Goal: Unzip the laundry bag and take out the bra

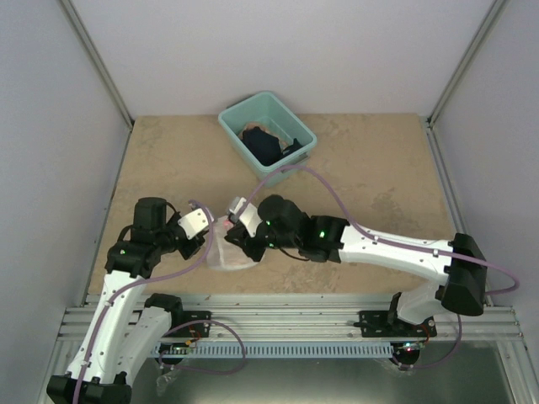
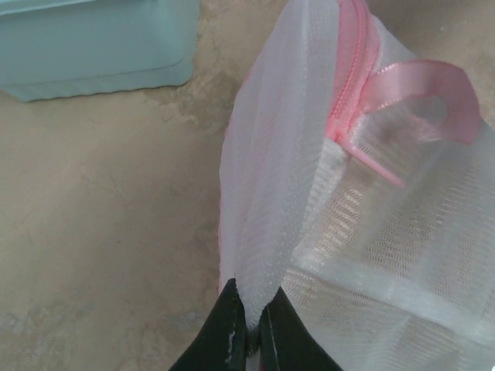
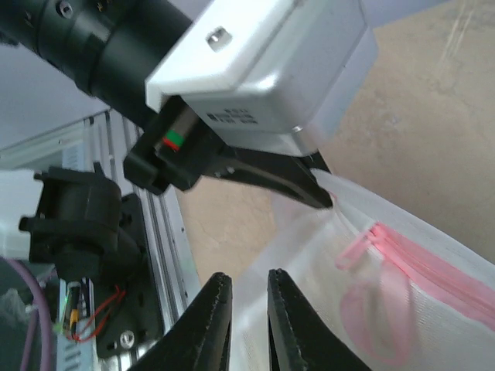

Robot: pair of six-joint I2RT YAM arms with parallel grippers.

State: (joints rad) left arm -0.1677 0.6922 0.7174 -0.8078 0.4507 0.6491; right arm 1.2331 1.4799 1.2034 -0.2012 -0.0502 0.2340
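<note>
Looking down from overhead, we find the laundry bag (image 1: 227, 254) held up above the front part of the tan table (image 1: 370, 177), a pale sheet hanging from the left gripper between the two wrists.

- Left gripper (image 2: 254, 297): jaws pressed together on a fold of the bag's white mesh. From the right wrist view the pinched corner is drawn up into a taut peak at its black tips.
- Right gripper (image 3: 249, 278): fingers stand slightly apart with a narrow gap between them. Mesh shows in and beyond the gap, but we cannot tell whether either finger touches it.
- The two gripper heads sit close together over the bag, the right one just beside the left.
- Pink zipper (image 2: 354, 69) runs along the bag's edge and looks closed along the stretch we can see.
- A pink ribbon loop (image 2: 433, 85) hangs off the zipper's end, lying against the mesh.
- Contents of the bag: a faint pinkish tint through the mesh, too blurred for us to identify.
- Teal bin (image 1: 253, 114) sits at the back of the table, well apart from the bag, with a dark garment (image 1: 268, 145) inside.
</note>
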